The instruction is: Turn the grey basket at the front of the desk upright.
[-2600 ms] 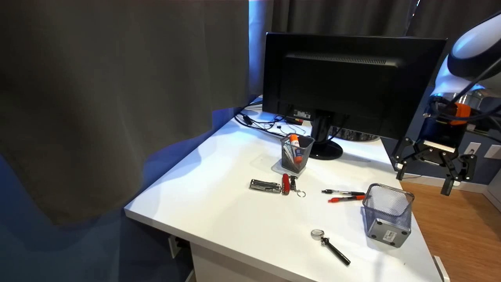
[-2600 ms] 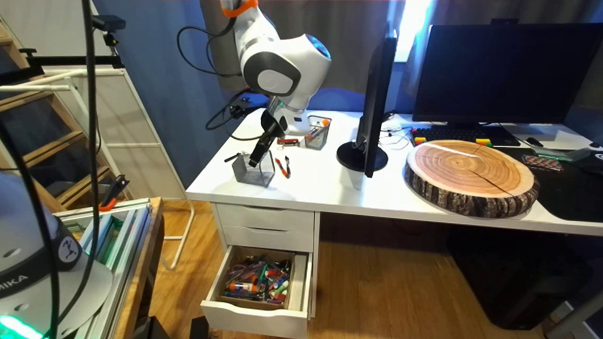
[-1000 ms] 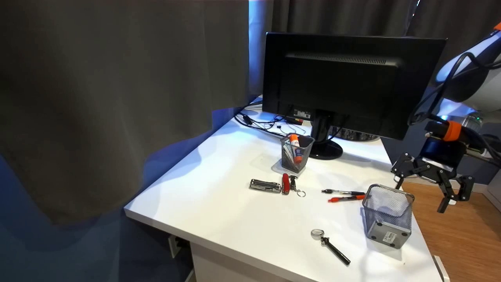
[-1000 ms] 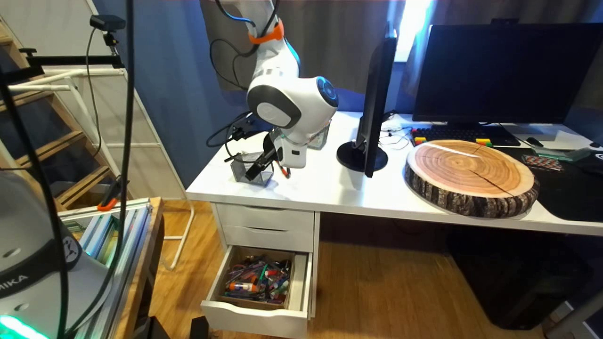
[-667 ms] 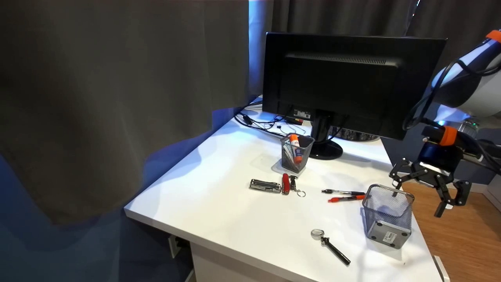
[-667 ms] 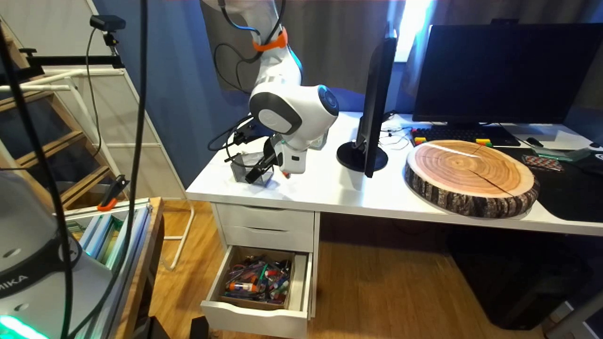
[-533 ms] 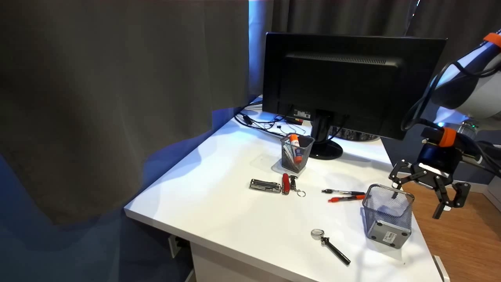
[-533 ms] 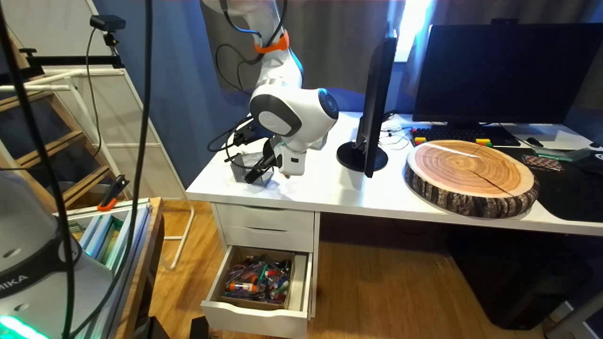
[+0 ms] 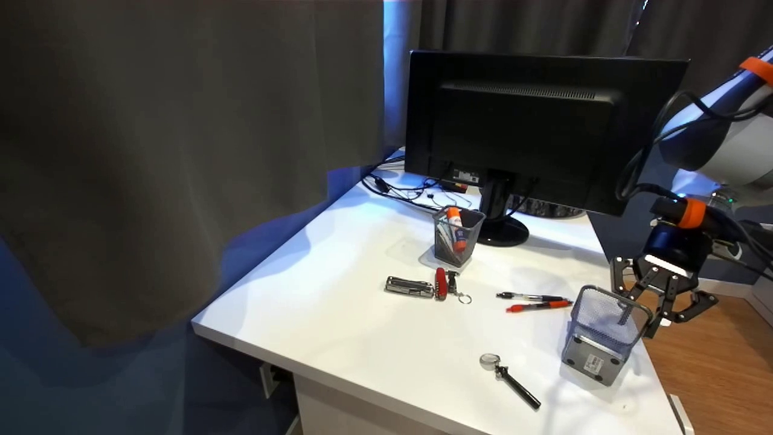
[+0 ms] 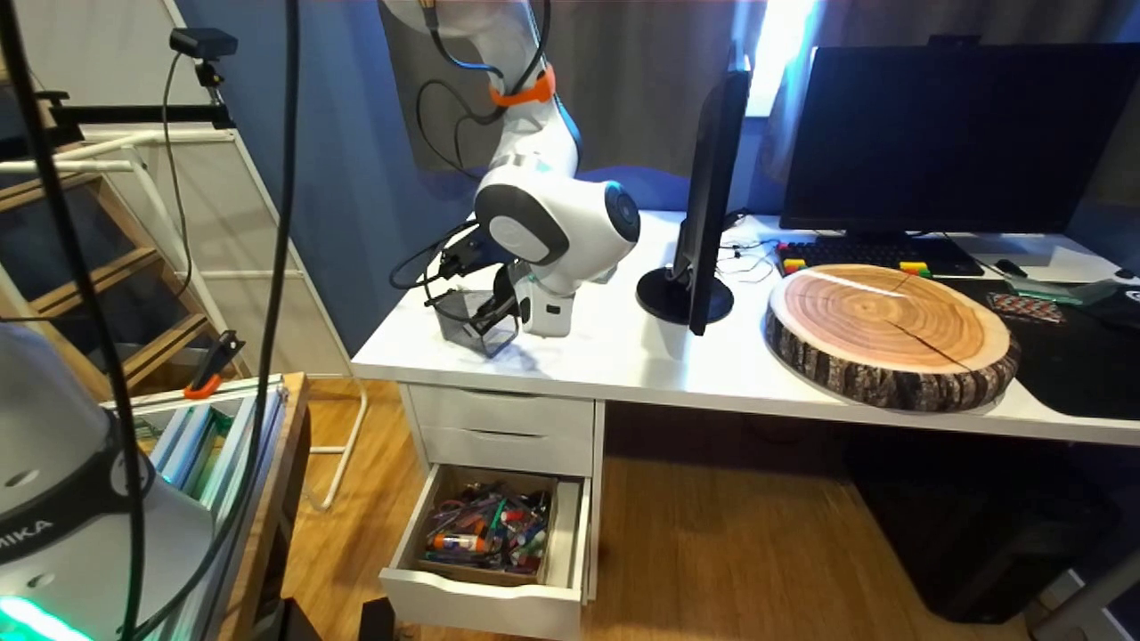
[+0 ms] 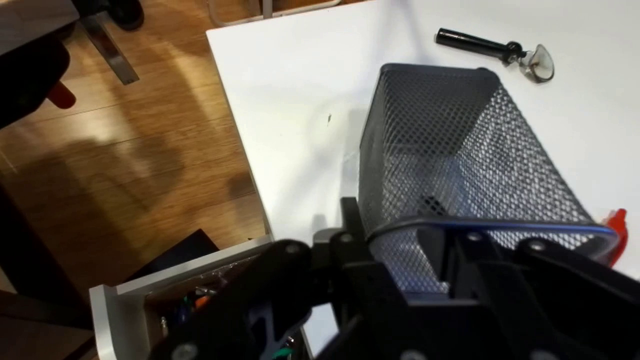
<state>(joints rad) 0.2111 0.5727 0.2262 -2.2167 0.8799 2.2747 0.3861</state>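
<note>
Grey basket (image 9: 595, 357) on its side, near the edge of the surface (image 9: 362, 320). End effector (image 9: 637, 326) half-spread astride its wall: one finger inside, one outside, gap showing, no grip I can see.

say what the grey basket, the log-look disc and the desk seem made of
Grey basket: likely metal with a satin coating; it has see-through mesh walls and a solid base. Log-look disc: rings, a crack and bark suggest matte wood, though a printed imitation is possible. Desk: smooth white, slightly glossy from its soft glare; perhaps laminate, core hidden.
</note>
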